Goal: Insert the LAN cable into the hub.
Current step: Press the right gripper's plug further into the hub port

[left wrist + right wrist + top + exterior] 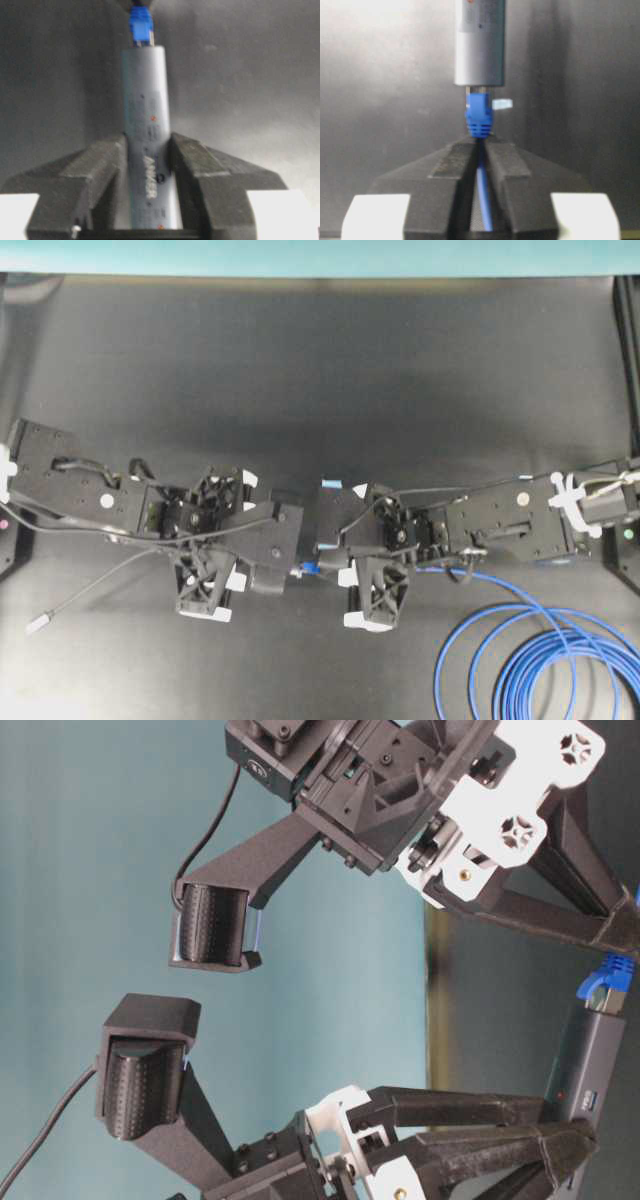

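The hub (147, 125) is a slim grey bar. My left gripper (147, 145) is shut on its middle and holds it off the table. The LAN cable's blue plug (479, 115) stands at the hub's end face (480, 55), its front tip in the port, with a short clear stretch still showing. My right gripper (480, 145) is shut on the blue cable (483, 195) just behind the plug. In the overhead view the plug (308, 568) shows between both grippers. In the table-level view the plug (608, 982) sits at the top of the hub (590, 1070).
The rest of the blue cable lies in coils (540, 665) at the front right of the dark table. The hub's thin grey tail ends in a small metal plug (40, 621) at the front left. A teal wall (300, 255) bounds the back.
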### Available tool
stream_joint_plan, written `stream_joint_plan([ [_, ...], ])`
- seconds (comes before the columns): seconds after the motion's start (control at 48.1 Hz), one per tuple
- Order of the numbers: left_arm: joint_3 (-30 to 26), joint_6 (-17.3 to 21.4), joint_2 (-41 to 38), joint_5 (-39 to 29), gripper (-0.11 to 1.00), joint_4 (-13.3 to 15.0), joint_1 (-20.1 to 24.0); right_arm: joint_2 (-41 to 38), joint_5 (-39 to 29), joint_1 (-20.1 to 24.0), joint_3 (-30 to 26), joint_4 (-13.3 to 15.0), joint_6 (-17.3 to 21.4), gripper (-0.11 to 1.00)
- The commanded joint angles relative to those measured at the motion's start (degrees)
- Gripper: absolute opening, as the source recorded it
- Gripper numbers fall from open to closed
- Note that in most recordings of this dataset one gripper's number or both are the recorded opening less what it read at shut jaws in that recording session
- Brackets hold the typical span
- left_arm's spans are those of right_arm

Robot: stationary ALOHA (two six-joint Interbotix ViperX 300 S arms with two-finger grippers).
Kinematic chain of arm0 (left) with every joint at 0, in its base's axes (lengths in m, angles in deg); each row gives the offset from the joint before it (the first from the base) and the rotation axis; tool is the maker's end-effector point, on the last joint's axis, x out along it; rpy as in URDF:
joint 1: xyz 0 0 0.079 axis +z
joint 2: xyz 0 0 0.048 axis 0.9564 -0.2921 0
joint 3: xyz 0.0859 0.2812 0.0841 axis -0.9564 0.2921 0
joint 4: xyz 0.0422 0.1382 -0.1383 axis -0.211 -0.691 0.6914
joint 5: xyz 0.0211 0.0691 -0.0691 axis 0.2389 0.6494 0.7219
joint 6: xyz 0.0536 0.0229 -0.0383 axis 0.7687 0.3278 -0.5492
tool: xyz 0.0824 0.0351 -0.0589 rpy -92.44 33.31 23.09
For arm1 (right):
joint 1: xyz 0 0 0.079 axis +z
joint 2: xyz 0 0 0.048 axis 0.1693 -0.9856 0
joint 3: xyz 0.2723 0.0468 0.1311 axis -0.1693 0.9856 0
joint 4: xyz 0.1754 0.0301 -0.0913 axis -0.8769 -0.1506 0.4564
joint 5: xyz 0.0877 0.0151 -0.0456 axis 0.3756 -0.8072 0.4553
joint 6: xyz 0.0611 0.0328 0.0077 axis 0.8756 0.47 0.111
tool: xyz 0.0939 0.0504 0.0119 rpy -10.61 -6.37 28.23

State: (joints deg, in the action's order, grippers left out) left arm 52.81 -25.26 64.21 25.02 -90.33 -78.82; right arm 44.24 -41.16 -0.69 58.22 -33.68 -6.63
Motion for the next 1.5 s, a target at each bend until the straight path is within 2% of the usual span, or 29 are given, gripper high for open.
stream_joint_plan([
  [0.0,-0.44,0.26,0.79,3.25,0.29,-0.18,0.44,1.49,3.87,-1.14,-1.41,0.18,0.09,0.02],
  [0.458,2.90,0.18,2.72,3.43,0.29,-0.26,0.44,3.78,5.36,-0.53,3.69,0.26,-0.18,0.04],
  [0.541,2.99,0.18,2.64,3.52,0.29,-0.26,0.53,3.96,6.33,-0.44,4.31,0.18,0.00,0.23],
  [0.686,2.99,0.00,2.55,3.69,0.29,-0.18,0.88,4.48,7.47,0.18,5.01,0.18,-0.26,0.67],
  [0.749,3.08,0.00,2.55,3.60,0.29,-0.18,0.88,4.92,7.47,0.53,5.36,0.18,0.00,0.80],
  [0.791,3.25,-0.09,2.46,3.69,0.29,-0.26,0.97,5.54,7.56,0.53,5.98,0.18,0.26,0.85],
  [1.227,4.48,-0.62,0.18,6.59,0.29,-0.18,2.37,17.67,12.66,0.09,14.68,0.09,0.70,0.84],
  [1.477,4.57,-1.14,-1.32,7.03,0.29,-0.26,2.64,27.51,14.59,-0.44,19.16,0.09,0.70,0.84],
])
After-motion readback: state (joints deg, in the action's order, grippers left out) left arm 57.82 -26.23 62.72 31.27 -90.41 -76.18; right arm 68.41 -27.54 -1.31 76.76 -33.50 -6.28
